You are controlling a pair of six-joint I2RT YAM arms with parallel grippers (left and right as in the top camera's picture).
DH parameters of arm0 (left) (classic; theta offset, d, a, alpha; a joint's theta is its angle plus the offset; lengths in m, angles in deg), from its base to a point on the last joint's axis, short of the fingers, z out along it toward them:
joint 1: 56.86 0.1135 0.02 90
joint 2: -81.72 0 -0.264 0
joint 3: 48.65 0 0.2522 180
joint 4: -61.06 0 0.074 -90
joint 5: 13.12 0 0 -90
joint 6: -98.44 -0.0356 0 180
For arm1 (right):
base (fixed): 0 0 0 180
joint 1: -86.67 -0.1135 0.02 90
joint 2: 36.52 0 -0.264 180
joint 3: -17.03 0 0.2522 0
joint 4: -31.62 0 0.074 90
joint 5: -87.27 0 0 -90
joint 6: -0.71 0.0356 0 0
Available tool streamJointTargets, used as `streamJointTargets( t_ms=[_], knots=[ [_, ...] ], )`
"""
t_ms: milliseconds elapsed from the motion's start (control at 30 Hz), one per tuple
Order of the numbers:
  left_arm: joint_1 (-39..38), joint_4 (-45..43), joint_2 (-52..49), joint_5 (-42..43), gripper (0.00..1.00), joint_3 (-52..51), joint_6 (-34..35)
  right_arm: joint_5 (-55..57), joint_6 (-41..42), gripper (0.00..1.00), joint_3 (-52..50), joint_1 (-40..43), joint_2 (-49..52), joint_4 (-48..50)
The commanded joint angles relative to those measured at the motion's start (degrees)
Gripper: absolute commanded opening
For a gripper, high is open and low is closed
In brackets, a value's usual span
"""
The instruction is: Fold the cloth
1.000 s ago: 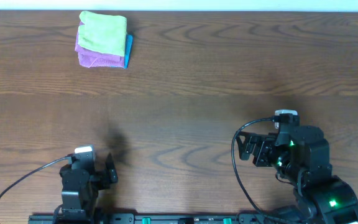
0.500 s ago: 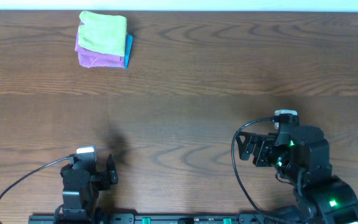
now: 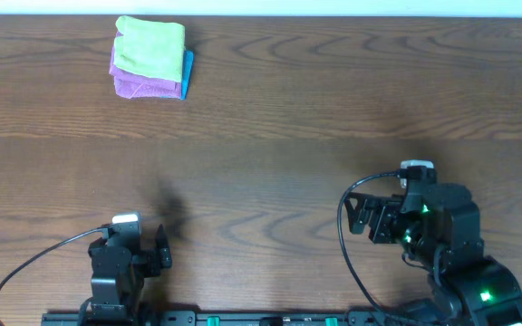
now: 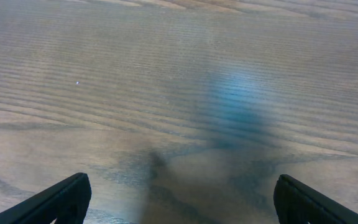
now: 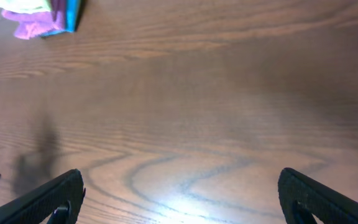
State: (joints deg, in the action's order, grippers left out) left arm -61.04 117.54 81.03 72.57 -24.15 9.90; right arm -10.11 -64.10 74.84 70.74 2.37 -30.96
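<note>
The light yellow-green cloth point(image 3: 151, 45) lies folded on top of a small stack at the far left of the table. A corner of it shows at the top left of the right wrist view point(image 5: 23, 5). My left gripper point(image 3: 163, 249) is open and empty near the front left edge; its wrist view point(image 4: 179, 199) shows only bare wood between the fingers. My right gripper point(image 3: 359, 215) is open and empty at the front right; its wrist view point(image 5: 179, 198) shows bare wood too. Both grippers are far from the cloth.
Under the yellow-green cloth lie a purple cloth point(image 3: 134, 84) and a blue cloth point(image 3: 187, 74), also seen in the right wrist view as the purple cloth point(image 5: 37, 26) and the blue cloth point(image 5: 73, 15). The wooden table point(image 3: 288, 136) spans the view.
My left arm has not moved. The right arm and the cloth stack have not moved.
</note>
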Motion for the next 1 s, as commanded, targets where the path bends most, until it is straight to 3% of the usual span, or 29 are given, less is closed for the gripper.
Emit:
streamJointTargets(
  t_ms=[0,267,667,967],
  knots=[
    [0.09,0.57,0.48,-0.17,0.95,-1.18,-0.39,6.10,-1.51,0.99,-0.68,0.52,-2.89,-1.73],
    [0.09,0.57,0.48,-0.17,0.95,-1.18,-0.39,10.84,-16.57,0.99,-14.71,2.78,-17.97,2.34],
    [0.09,0.57,0.48,-0.17,0.95,-1.18,-0.39,9.94,-22.73,0.99,-29.14,11.54,-33.24,5.42],
    [0.09,0.57,0.48,-0.17,0.95,-1.18,-0.39,9.94,-25.53,0.99,-33.51,12.55,-36.98,5.79]
  ],
)
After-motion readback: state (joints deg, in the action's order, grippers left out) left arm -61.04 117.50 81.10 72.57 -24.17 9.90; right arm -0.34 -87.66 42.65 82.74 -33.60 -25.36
